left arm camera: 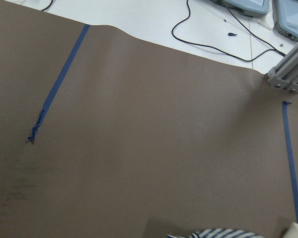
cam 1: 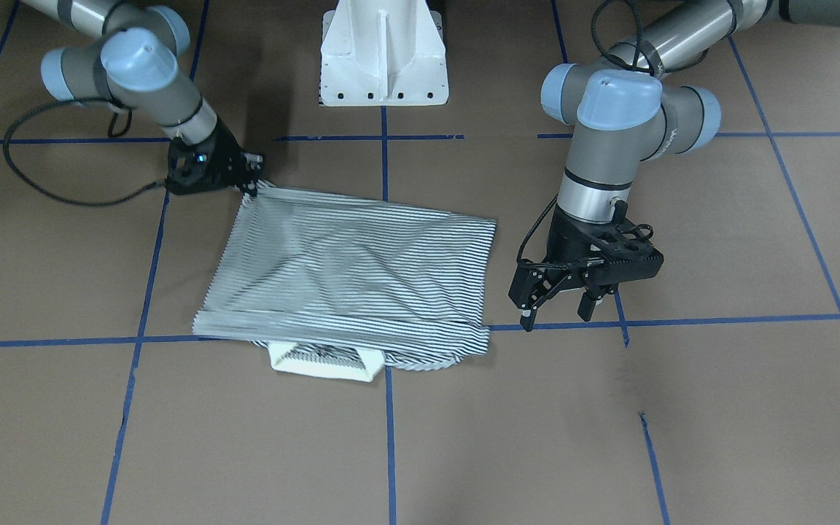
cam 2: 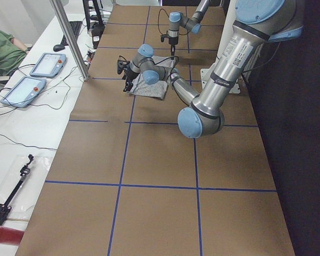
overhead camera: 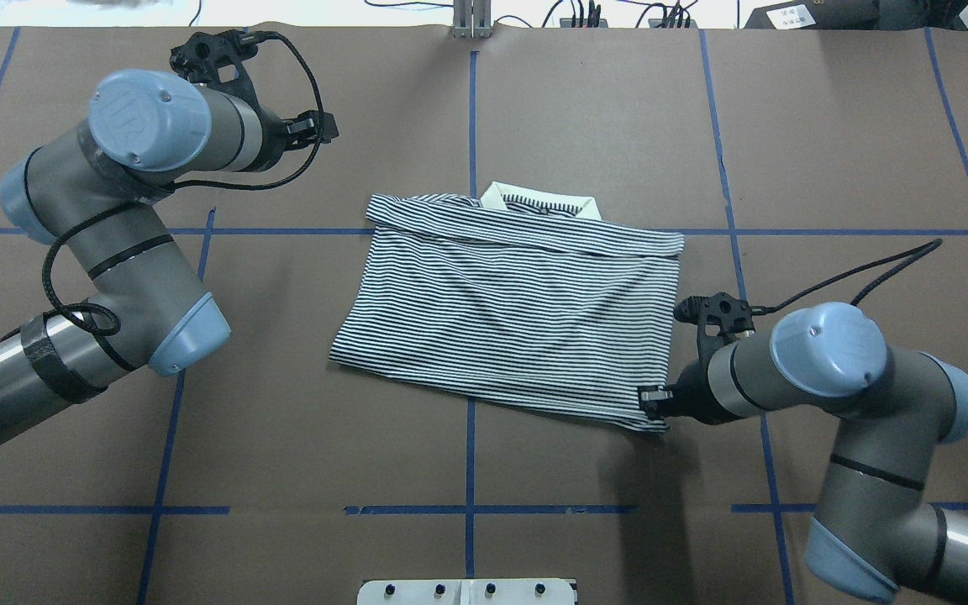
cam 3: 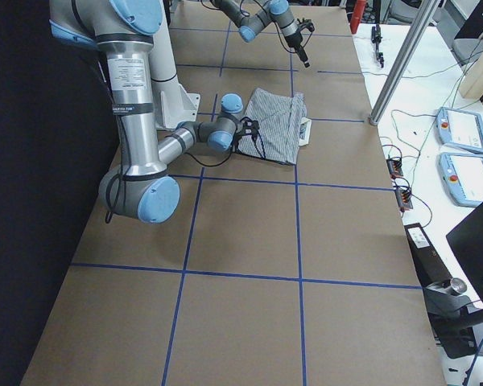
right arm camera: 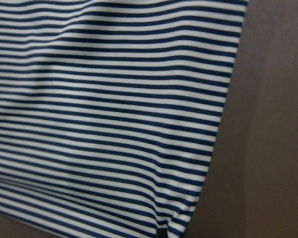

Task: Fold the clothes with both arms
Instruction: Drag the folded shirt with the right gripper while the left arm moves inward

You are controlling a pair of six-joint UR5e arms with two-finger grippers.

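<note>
Near edge: one white pedestal (cam 1: 383, 65) is standing at my base, well apart from the shirt's near hem.
Right claw: my right claw (cam 1: 251, 179) is gripping and pulling the near right corner of the polo shirt (overhead camera: 509, 311). Its fingertips are against the cloth, and it is clenching.
Shirt: it is lying flat mid-table, folded into a rough rectangle, its long axis running across me from left to right and slightly skewed.
Pointing: the cream collar (overhead camera: 539, 200) is facing away from me and peeking out past a folded band at the far edge.
Room: the brown table (overhead camera: 828, 126) is showing on every side of the shirt, with blue tape lines (overhead camera: 469, 454) crossing it.
Left claw: my left claw (cam 1: 560, 310) is hovering released, fingers spread, off the shirt's left side and touching nothing.
Count: I am seeing one shirt, two claws and one pedestal.
</note>
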